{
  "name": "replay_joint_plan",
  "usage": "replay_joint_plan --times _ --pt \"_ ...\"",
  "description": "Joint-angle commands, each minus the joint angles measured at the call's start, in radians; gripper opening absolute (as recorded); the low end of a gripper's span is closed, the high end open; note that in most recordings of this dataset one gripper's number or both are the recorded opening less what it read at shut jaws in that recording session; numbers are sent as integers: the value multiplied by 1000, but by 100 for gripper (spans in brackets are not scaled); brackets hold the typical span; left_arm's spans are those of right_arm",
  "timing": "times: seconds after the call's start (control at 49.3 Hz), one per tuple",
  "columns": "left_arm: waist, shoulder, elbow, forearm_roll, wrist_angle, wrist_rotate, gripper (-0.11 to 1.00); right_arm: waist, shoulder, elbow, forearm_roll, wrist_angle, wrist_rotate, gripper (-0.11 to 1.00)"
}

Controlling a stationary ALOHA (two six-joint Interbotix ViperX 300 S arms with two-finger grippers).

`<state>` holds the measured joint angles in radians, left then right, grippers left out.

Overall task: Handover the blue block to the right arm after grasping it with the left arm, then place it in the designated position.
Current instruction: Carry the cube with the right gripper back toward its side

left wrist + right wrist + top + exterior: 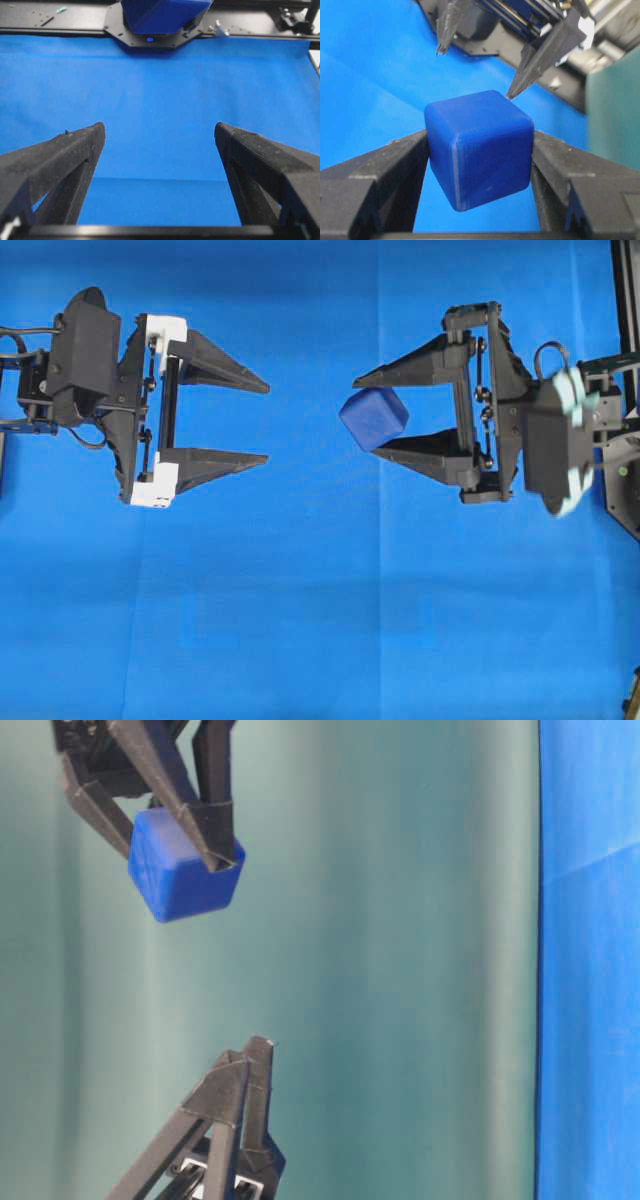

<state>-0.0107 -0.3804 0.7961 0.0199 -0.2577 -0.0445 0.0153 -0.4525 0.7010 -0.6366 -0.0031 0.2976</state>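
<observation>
2 arms over blue cloth (300, 640), left tool (268, 423) spread wide, right tool (365, 412) pinching blue block (374, 419), teal backdrop (400, 960).

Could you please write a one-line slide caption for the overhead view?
After handover: the right tool grips the blue block above the blue cloth, while the left tool faces it open and empty.

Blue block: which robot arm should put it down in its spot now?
The right. The right gripper already pinches the blue block above the cloth, while the left gripper hangs open and empty.
</observation>
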Motion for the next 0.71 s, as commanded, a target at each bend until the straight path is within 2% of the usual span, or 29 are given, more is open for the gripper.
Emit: replay_joint_plan --times 0.0,0.183,0.324,0.69 --pt "0 -18 -18 0 -11 0 93 2 -14 -15 3 5 83 52" --pt "-2 -17 -20 0 -11 2 93 2 -14 -17 3 23 281 52" --pt "-2 -18 -20 0 -11 2 93 2 -14 -15 3 23 379 52" --pt "-2 -18 -20 0 -11 2 93 0 -14 -15 -2 26 390 52"
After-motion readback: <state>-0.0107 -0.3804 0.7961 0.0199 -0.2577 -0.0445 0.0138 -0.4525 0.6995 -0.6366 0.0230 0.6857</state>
